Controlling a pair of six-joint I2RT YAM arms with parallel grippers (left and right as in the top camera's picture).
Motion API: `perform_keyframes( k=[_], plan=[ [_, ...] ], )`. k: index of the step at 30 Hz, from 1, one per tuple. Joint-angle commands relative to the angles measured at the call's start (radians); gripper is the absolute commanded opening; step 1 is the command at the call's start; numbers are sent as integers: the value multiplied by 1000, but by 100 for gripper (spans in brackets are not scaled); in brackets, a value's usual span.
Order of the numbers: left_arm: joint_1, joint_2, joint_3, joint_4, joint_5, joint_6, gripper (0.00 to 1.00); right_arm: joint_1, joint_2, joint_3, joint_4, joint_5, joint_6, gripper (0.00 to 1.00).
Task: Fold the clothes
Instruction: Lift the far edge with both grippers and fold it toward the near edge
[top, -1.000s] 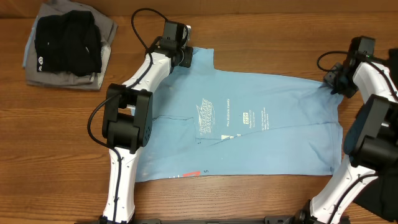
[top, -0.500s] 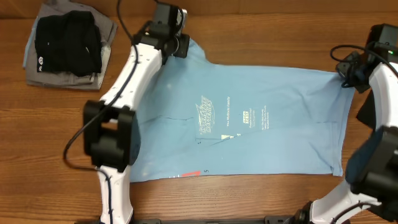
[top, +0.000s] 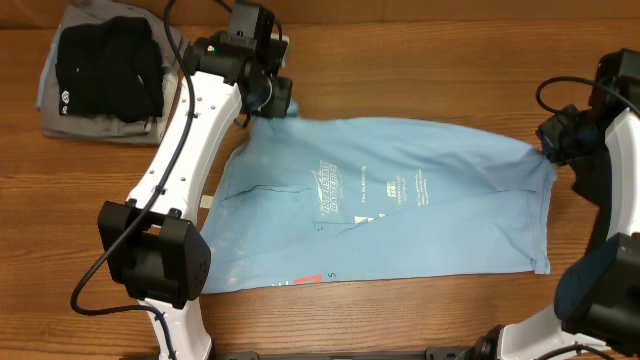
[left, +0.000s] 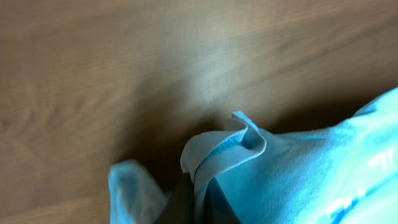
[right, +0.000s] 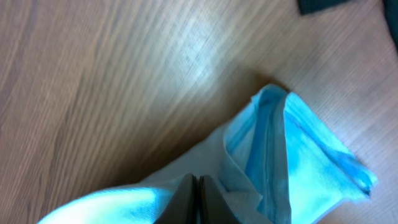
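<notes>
Overhead, T-shirt (top: 400, 215) corners pinched in left end effector (top: 277, 103), right end effector (top: 549, 146)

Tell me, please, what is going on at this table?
Two robot arms are handling a light blue T-shirt spread logo-up on the table. The left gripper is shut on its far left corner, the right gripper on its far right corner. No fold shows yet. A dark folded pile sits far left.
</notes>
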Motion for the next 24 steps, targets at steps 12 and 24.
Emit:
perform_keyframes(
  k=[12, 24],
  plan=[
    [-17, -34, 2, -248, 56, -47, 4, -1, -467, -315, -8, -6, 44, 4],
    [-112, -216, -164, -293, 54, -84, 4, -1, -549, -542, 54, -35, 40, 4]
  ],
)
